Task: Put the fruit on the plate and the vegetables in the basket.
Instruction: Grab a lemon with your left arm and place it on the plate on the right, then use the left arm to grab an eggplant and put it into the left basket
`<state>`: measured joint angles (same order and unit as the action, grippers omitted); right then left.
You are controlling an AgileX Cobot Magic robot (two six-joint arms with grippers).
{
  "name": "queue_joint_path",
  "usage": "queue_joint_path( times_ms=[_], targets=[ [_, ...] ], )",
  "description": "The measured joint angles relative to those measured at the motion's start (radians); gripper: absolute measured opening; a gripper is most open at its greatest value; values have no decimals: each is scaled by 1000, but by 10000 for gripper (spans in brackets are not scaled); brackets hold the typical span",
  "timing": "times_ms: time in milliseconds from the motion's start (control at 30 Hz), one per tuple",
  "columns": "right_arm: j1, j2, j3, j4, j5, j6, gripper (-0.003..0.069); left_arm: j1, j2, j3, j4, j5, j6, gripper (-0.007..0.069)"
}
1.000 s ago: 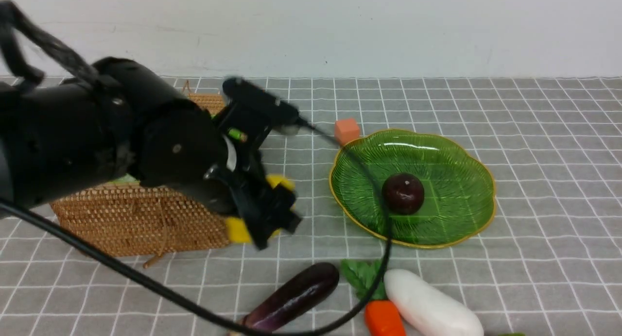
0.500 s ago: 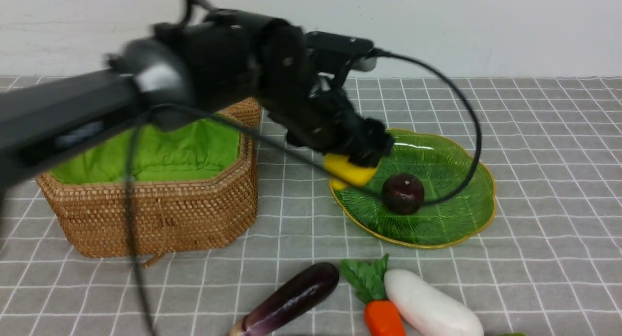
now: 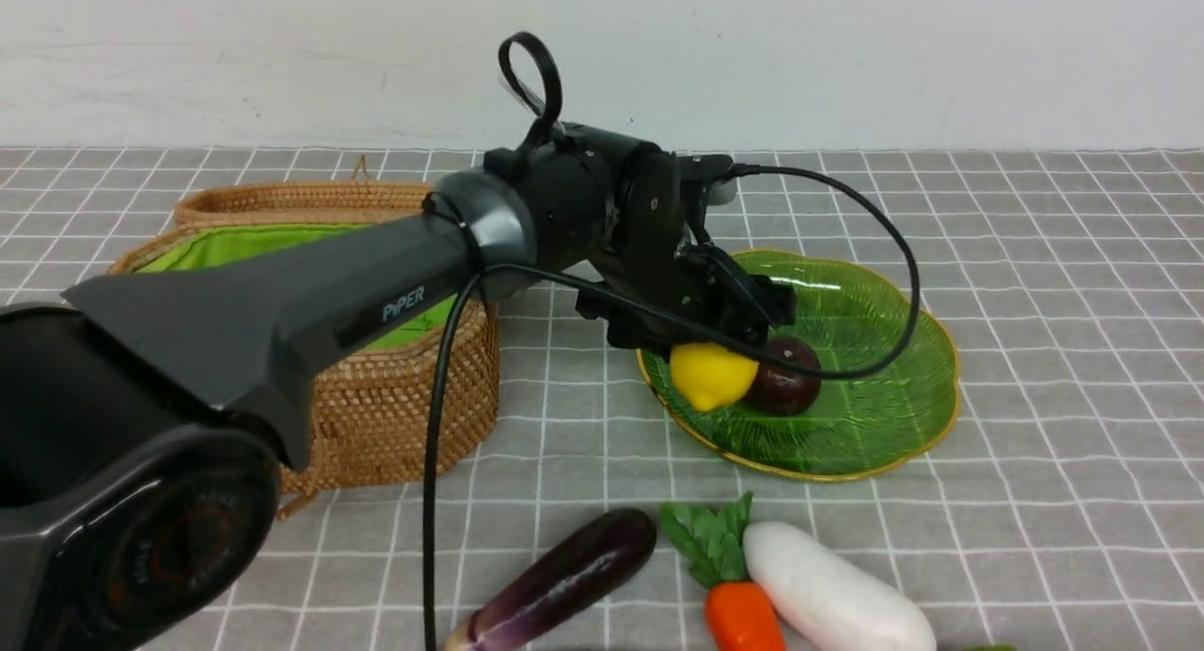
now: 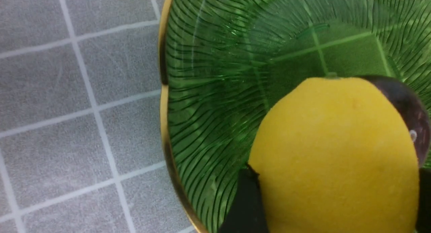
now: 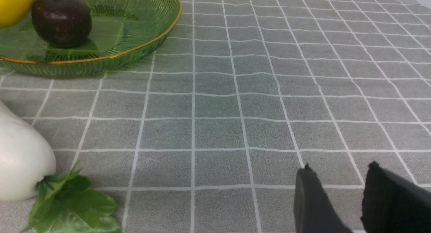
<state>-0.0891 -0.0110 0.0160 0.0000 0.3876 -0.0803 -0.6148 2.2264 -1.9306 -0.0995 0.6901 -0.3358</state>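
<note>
My left gripper (image 3: 712,355) is shut on the yellow lemon (image 3: 712,375) and holds it low over the near-left part of the green plate (image 3: 875,350), right beside the dark maroon fruit (image 3: 788,378) that lies in the plate. In the left wrist view the lemon (image 4: 336,152) sits between both black fingers (image 4: 247,199), with the plate (image 4: 219,74) under it. The eggplant (image 3: 574,571), carrot (image 3: 743,618) and white radish (image 3: 828,590) lie on the cloth at the front. The wicker basket (image 3: 395,397) stands at the left. My right gripper (image 5: 338,167) is open and empty. The mango is out of view.
The flat wicker lid (image 3: 301,199) leans behind the basket. The left arm and its cable (image 3: 894,256) arch over the plate. In the right wrist view the plate (image 5: 134,27), the radish (image 5: 20,165) and green leaves (image 5: 67,202) show on the grey checked cloth.
My left arm swung from in front of the basket to the right and away, carrying the lemon over the plate's left edge and lowering it beside the maroon fruit.
</note>
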Motion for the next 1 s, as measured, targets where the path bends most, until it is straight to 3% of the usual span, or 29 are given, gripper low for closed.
queue_joint_path(
  times_ms=[633,800,933,1000],
  targets=[
    [0,0,0,0,0,0,240,0,-40,-4,24,85,11,596],
    [0,0,0,0,0,0,240,0,-93,-4,35,216,135,572],
    [0,0,0,0,0,0,240,0,-187,-4,46,467,314,535],
    [0,0,0,0,0,0,240,0,-216,-4,48,518,367,529]
  ],
)
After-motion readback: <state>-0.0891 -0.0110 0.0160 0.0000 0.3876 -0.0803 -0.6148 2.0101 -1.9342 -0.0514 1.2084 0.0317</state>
